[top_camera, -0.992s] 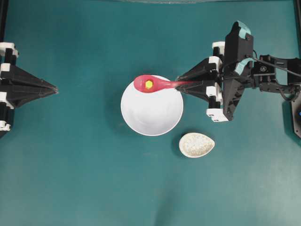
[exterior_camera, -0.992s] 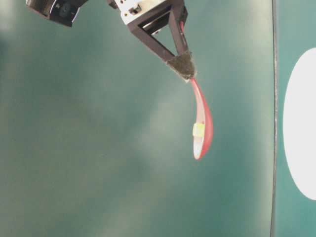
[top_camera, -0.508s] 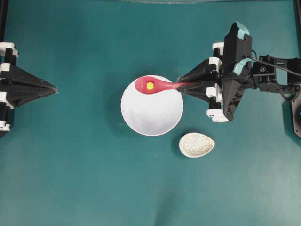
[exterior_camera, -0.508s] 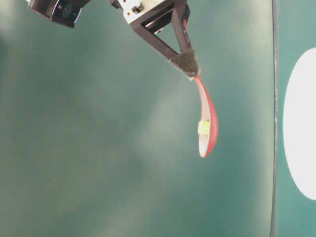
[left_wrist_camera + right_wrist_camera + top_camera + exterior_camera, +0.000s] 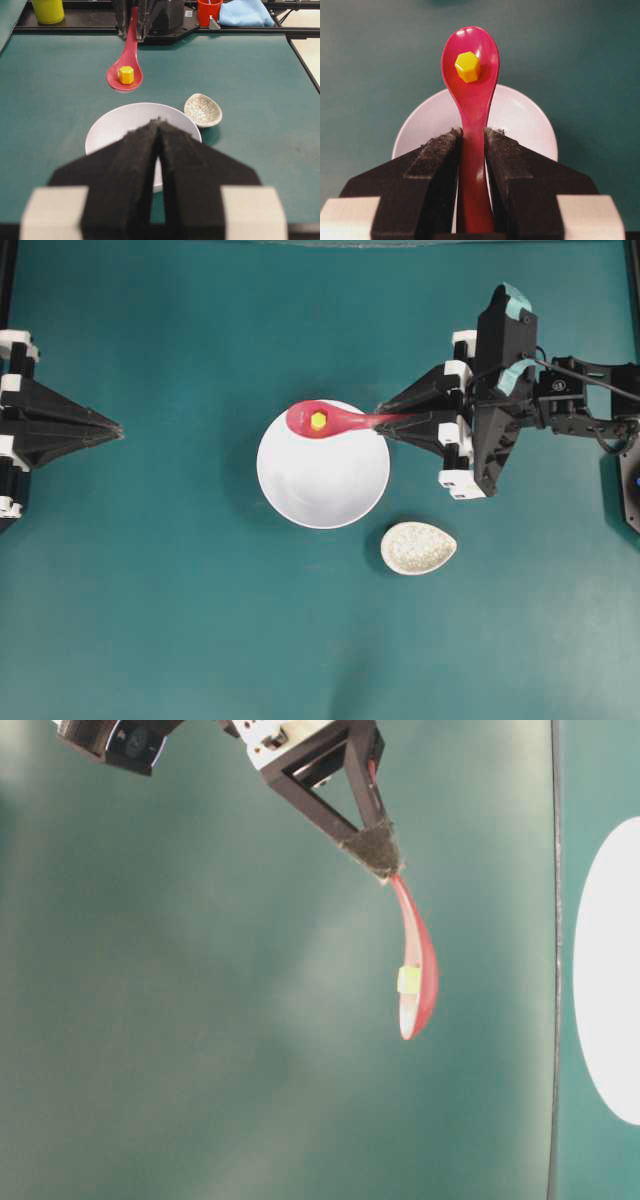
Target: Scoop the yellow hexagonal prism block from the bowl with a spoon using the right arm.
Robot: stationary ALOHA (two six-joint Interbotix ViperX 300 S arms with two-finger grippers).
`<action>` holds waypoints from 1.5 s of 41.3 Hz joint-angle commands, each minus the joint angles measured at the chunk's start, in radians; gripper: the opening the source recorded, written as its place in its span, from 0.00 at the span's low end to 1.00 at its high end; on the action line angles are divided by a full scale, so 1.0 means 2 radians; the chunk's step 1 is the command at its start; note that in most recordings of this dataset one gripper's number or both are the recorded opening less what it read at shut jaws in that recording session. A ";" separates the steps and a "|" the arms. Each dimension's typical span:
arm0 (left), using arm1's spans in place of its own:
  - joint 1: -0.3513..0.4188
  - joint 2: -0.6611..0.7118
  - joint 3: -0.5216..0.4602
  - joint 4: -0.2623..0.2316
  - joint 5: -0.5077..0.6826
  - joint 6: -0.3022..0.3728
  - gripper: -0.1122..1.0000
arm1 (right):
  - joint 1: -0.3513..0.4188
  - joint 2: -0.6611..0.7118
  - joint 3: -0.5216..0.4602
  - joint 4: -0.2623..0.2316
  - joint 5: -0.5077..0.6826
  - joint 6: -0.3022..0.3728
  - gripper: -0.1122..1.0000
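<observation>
Yellow and six-sided, the block (image 5: 468,66) is seated in the hollow of the pink-red spoon (image 5: 470,95), which is held lifted above the far rim of the white bowl (image 5: 323,472), now emptied. The spoon's handle is clamped between the narrowed fingers of the right gripper (image 5: 472,137). The left gripper (image 5: 159,125) is parked well apart, its fingers pressed together on nothing. The scoop itself is judged done; what remains is only holding, for which a level and still spoon is called for, lest the block be tipped out.
</observation>
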 commanded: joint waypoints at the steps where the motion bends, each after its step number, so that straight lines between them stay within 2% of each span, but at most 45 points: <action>1: 0.000 0.002 -0.013 0.002 -0.005 0.001 0.10 | 0.001 -0.012 -0.010 0.006 -0.006 0.001 0.31; 7: 0.000 0.003 -0.013 0.002 -0.005 0.002 0.10 | 0.001 -0.011 -0.010 0.019 -0.009 0.002 0.31; 16: 0.000 0.002 -0.013 0.002 -0.006 0.003 0.10 | 0.001 -0.011 -0.011 0.024 -0.008 0.003 0.31; 32: 0.000 0.003 -0.013 0.002 -0.006 0.004 0.10 | 0.001 -0.011 -0.010 0.027 -0.007 0.015 0.31; 62: 0.000 0.002 -0.013 0.002 -0.006 0.005 0.10 | 0.001 -0.011 -0.009 0.025 -0.006 0.012 0.31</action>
